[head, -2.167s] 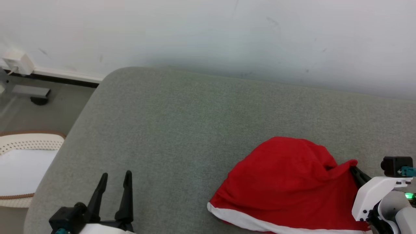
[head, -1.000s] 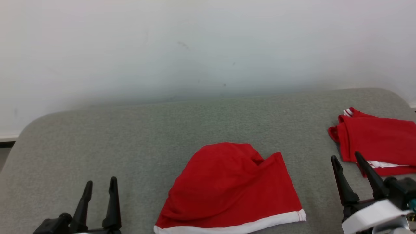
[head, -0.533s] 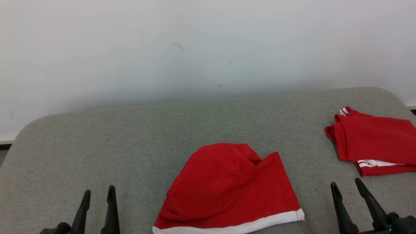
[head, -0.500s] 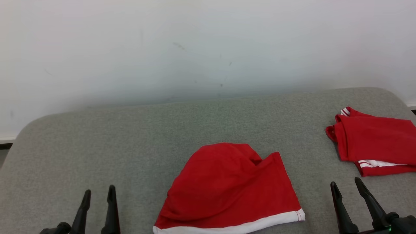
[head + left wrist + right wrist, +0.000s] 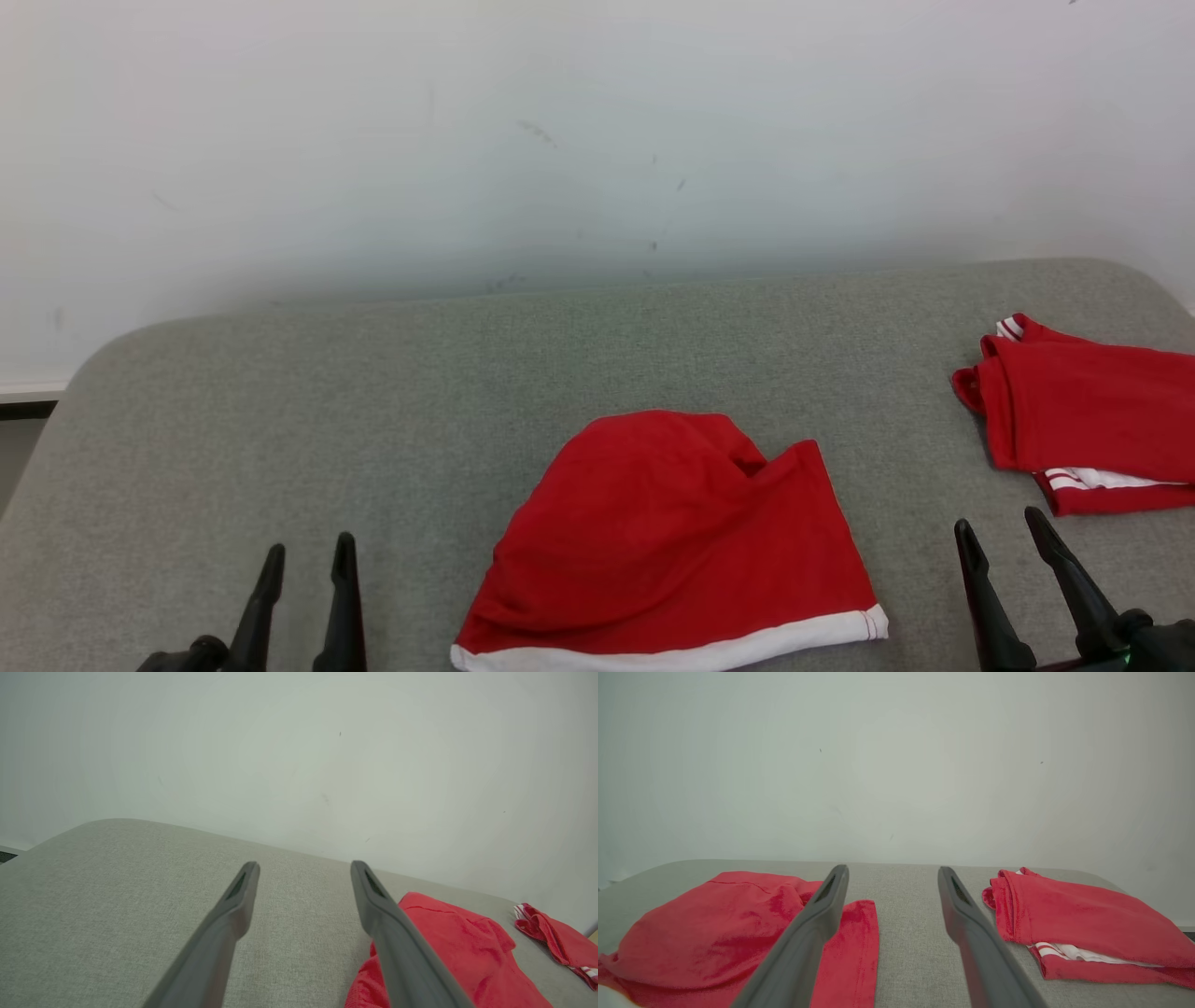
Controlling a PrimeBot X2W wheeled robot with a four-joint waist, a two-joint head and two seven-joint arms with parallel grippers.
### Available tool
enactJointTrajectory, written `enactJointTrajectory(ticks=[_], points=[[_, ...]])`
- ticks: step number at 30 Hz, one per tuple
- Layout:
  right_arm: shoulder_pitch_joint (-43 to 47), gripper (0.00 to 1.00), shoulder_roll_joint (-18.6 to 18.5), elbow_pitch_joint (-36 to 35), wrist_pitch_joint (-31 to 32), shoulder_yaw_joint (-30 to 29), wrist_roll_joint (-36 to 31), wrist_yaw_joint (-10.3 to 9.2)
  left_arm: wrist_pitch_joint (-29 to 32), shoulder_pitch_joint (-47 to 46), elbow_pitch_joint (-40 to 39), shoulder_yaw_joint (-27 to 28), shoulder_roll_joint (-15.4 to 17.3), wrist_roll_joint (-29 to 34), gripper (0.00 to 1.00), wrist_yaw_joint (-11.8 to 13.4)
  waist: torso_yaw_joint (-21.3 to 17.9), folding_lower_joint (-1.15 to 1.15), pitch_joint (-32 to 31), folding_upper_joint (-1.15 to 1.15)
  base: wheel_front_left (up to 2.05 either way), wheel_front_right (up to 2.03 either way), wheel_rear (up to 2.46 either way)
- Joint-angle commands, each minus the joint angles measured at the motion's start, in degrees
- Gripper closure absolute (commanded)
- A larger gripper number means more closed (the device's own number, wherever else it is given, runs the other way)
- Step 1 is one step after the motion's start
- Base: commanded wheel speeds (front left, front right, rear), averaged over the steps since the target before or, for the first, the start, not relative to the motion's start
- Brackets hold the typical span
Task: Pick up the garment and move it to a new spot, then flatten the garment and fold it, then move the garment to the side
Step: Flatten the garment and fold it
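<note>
The garment [image 5: 672,541], red with a white hem, lies in a loose rounded heap at the front middle of the grey padded surface [image 5: 373,392]; it is also seen in the left wrist view [image 5: 458,947] and the right wrist view [image 5: 714,924]. My left gripper [image 5: 310,551] stands open, well to the left of it, with nothing between its fingers [image 5: 304,865]. On the garment's right my right gripper [image 5: 997,523] is open too, apart from the cloth, holding nothing [image 5: 893,869].
A second red garment with white stripes [image 5: 1092,420] lies folded at the surface's right end, just beyond my right gripper [image 5: 1083,919]. A pale wall [image 5: 597,140] rises directly behind the surface. The surface's rounded left corner [image 5: 84,373] drops to the floor.
The head view has swung right, bringing the folded garment into sight. My right gripper, earlier at the garment's right edge, has come away and risen. The garment lies still.
</note>
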Motion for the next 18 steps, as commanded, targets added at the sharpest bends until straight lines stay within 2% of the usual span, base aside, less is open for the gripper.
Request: enactJointTrajectory(ticks=[1,8,18], points=[[0.96,0.00,-0.47,0.38,-0.23,-0.26,-0.35,-0.15,0.01,0.24,0.24,-0.06,0.14,0.06,0.00,-0.04,0.03,0.00,-0.02,0.00,0.00,0.00,0.00],[1.64,0.00,-0.86,4.01,1.79,-0.92,0.79,-0.15,1.32,0.76,2.92,-1.12,1.37,-0.02,0.00,-0.81,0.31,0.00,0.11,0.00,0.00,0.00,0.00],[-0.83,0.00,-1.59,10.14,12.76,4.78,4.39,-0.15,13.12,0.70,3.84,-5.57,4.44,-3.13,0.00,-2.13,1.38,0.00,1.25,0.00,0.00,0.00,0.00]])
